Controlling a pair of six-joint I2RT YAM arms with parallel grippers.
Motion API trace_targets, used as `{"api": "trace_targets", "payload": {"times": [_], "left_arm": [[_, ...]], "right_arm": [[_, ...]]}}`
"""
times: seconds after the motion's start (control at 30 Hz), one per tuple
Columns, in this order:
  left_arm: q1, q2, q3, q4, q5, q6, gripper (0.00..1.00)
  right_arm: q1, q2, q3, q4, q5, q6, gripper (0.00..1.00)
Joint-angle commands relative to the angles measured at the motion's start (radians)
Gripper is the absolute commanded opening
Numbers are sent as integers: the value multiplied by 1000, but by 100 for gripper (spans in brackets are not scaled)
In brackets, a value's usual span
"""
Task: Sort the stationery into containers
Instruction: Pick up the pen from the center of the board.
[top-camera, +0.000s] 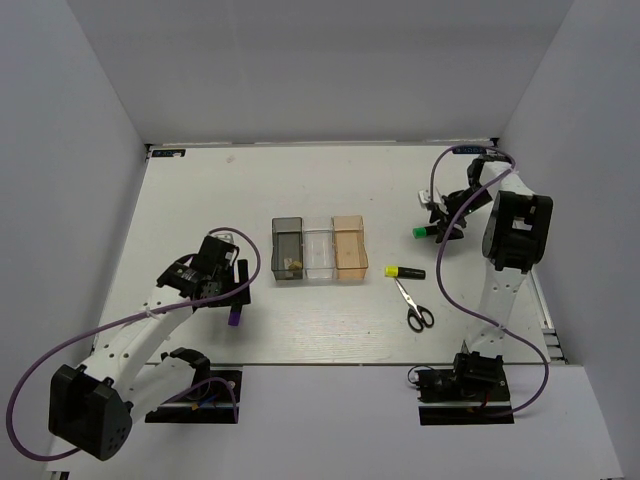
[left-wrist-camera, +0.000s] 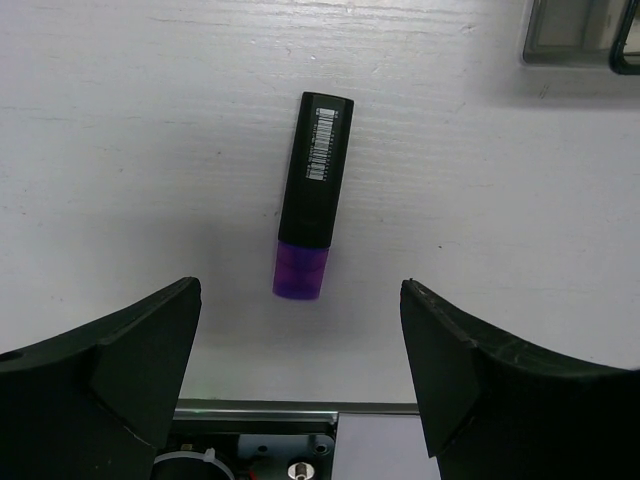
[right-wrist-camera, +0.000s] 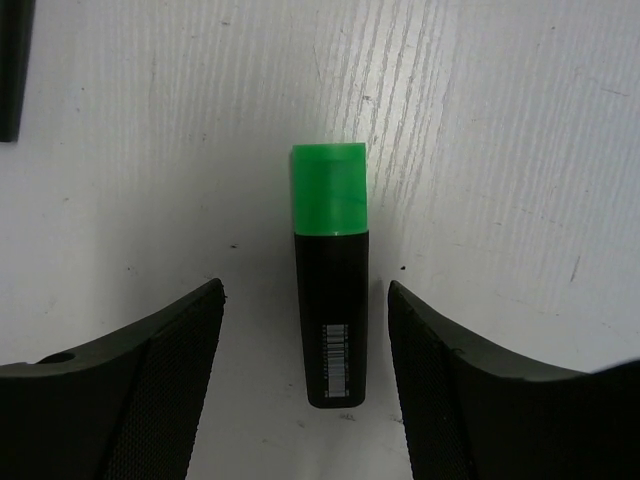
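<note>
Three open bins are set side by side in a row near the middle of the bench (top-camera: 200, 190): the dark grey bin (top-camera: 287, 228) on the left, the clear bin (top-camera: 318, 236) in the middle and the orange-tan bin (top-camera: 350, 222) on the right. A small tan item (top-camera: 291, 263) is seen inside the dark grey bin; it is too small to be identified. A yellow-capped marker (top-camera: 404, 271) is laid flat just to the right of the orange-tan bin, and the scissors (top-camera: 413, 305) are laid just on its near side, closed, with the black handles toward the near edge. Further right and further back, a green-capped marker (right-wrist-camera: 330, 300) is laid flat on the bench. The right hand (right-wrist-camera: 303, 290) is held low over it with the jaws spread wide, so that the black body is placed between the two fingers (right-wrist-camera: 160, 380) with a gap on each side and the green cap is pointed away from the wrist. To the left of the bins, a purple-capped marker (left-wrist-camera: 312, 190) is laid flat on the bench. The left hand (left-wrist-camera: 298, 300) is held above it, also spread wide, and nothing is gripped; the purple cap is found about level with the fingertips, the black body beyond them, untouched.
</note>
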Motion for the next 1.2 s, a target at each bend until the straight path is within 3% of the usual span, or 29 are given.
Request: {"api": "trace_targets", "payload": {"times": [0.0,0.23,0.33,0.43,0.47,0.5,0.6,0.7,0.93,1.17], "left_arm": [[8,-3,-5,17,9,-14,91],[10,8,-23,31,-5,-40,91],[10,11,-37,43,-11,-58,91],[8,17,-60,61,-22,-80,92],[10,17,-67,81,-23,-87,92],[8,17,-81,85,-34,-100,92],[10,16,-126,141,-48,-130,92],[6,16,-159,221,-56,-131,92],[2,72,-146,250,-69,-82,92],[-12,152,-181,293,-85,-71,86]], "right_arm": [[13,18,-26,44,16,20,69],[34,50,-38,23,132,11,66],[38,57,-50,15,181,10,58],[42,48,-81,31,221,33,41],[44,38,-111,60,232,53,27],[44,25,-124,72,244,58,22],[39,-28,-227,176,254,92,8],[39,-80,-293,233,255,122,0],[41,-201,-248,129,84,371,0],[103,-430,-359,97,-75,604,0]]}}
